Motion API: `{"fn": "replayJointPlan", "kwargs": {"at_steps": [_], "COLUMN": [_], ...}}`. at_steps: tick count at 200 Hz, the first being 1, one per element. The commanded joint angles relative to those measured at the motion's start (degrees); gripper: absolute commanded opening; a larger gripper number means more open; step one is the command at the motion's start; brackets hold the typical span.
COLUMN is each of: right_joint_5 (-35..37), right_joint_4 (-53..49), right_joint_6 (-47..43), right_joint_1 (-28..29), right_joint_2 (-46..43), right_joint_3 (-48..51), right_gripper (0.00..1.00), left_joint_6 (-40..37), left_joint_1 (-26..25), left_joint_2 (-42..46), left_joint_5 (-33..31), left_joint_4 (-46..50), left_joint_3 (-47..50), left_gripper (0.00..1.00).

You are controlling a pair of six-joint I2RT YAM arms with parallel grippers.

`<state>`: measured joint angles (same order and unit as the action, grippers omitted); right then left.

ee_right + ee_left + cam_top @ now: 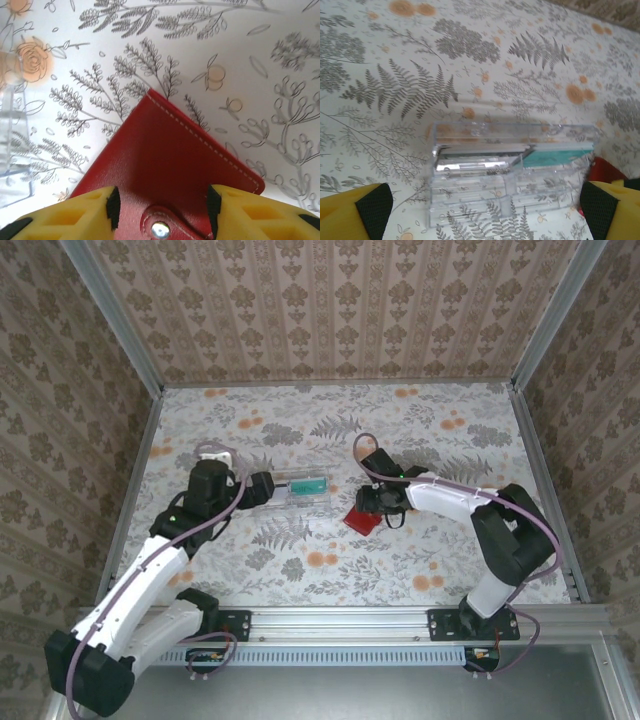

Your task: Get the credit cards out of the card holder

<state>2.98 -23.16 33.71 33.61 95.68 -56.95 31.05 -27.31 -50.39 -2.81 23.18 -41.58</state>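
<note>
The red card holder (361, 520) lies folded shut on the flowered table, its stitched cover (170, 150) facing up and its snap tab (160, 230) fastened. My right gripper (377, 504) hovers right over it, open. Its yellow fingers (95, 212) stand apart on either side of the snap tab, holding nothing. My left gripper (268, 488) is wide open at the left end of a clear plastic tray (322, 502). In that tray lie a teal credit card (555, 157) and a silvery flat card (475, 162). No cards show at the shut holder.
The tray (470, 200) sits between the two grippers, just left of the card holder (602, 170). Metal rails and patterned walls close off the table on the left, right and far sides. A white part of the arm lies behind the left wrist.
</note>
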Motion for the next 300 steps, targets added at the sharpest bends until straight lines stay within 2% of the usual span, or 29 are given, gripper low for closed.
{"fn": "replayJointPlan", "kwargs": {"at_steps": [1, 65, 98, 148, 204, 277, 300], "right_joint_5": [8.91, 18.31, 20.5, 22.45, 22.68, 19.86, 20.17], "right_joint_4": [-7.33, -14.46, -14.2, -13.53, -14.53, -13.69, -13.51], "right_joint_6": [-1.17, 0.54, 0.06, -2.42, -3.98, -2.25, -1.98], "right_joint_1": [3.09, 9.05, 9.19, 9.68, 9.61, 9.01, 8.99], "right_joint_2": [1.73, 4.38, 5.94, 7.24, 9.38, 8.78, 7.46], "right_joint_3": [-3.83, -5.55, -5.8, -7.97, -10.47, -6.99, -5.52], "right_gripper": [0.52, 0.47, 0.41, 0.41, 0.4, 0.32, 0.2], "left_joint_6": [-1.65, -2.48, -2.48, -2.73, -2.69, -2.89, -2.92], "left_joint_1": [-2.12, -2.7, -2.75, -2.75, -2.75, -2.75, -2.75], "left_joint_2": [-0.74, -0.91, -0.96, -0.51, -0.52, -0.36, -0.62], "left_joint_5": [-2.38, -3.32, -3.35, -3.54, -3.56, -3.95, -3.78], "left_joint_4": [-0.92, -1.3, -1.75, -1.03, -0.99, -0.55, -0.68], "left_joint_3": [-2.62, -2.37, -2.08, -2.35, -2.36, -2.38, -2.69], "left_gripper": [1.0, 1.0, 1.0, 1.0, 1.0, 1.0, 1.0]}}
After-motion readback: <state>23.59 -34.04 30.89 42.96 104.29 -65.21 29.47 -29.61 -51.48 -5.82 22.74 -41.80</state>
